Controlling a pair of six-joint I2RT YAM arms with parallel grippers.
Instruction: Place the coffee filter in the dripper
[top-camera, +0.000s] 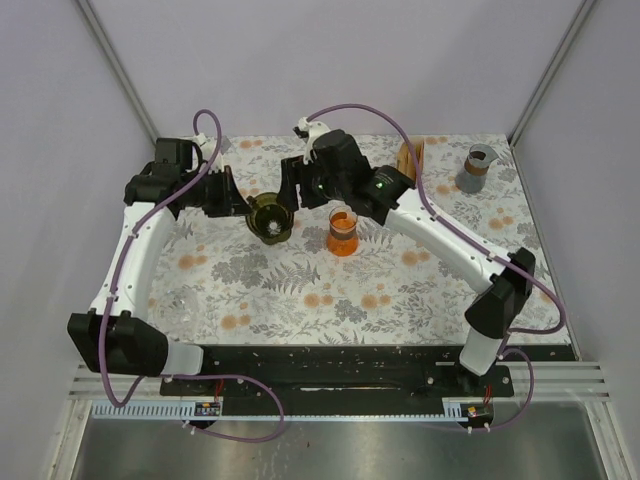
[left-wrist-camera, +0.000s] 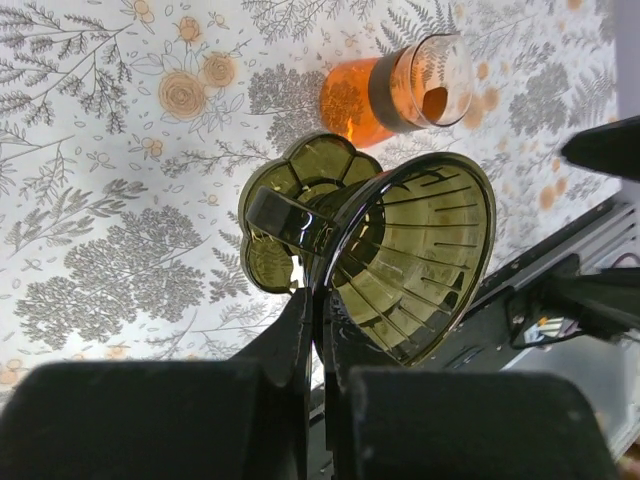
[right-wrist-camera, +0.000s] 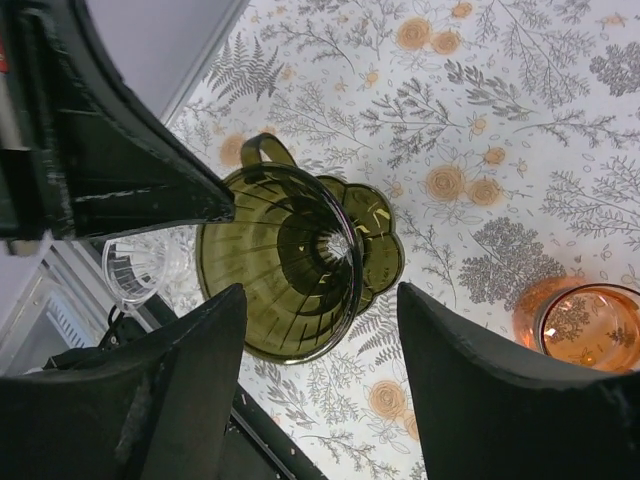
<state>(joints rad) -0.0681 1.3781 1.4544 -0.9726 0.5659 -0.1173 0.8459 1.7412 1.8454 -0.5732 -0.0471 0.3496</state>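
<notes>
The olive dripper (left-wrist-camera: 400, 260), rigid, glossy and probably breakable, hangs tilted over the worktop's far-left quarter, pinched at its rim by the left gripper (left-wrist-camera: 318, 340), the right gripper (right-wrist-camera: 318, 295) gaping empty before its mouth, while what looks like the filter stack (top-camera: 411, 158), likely light floppy paper best nipped by one edge, stands at the far edge.

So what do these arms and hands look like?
The left arm and right arm have white links with black joints. A purple cable loops along each. The left hand and right hand are black, with wedge-shaped fingers. A green light glows on the right arm.
</notes>
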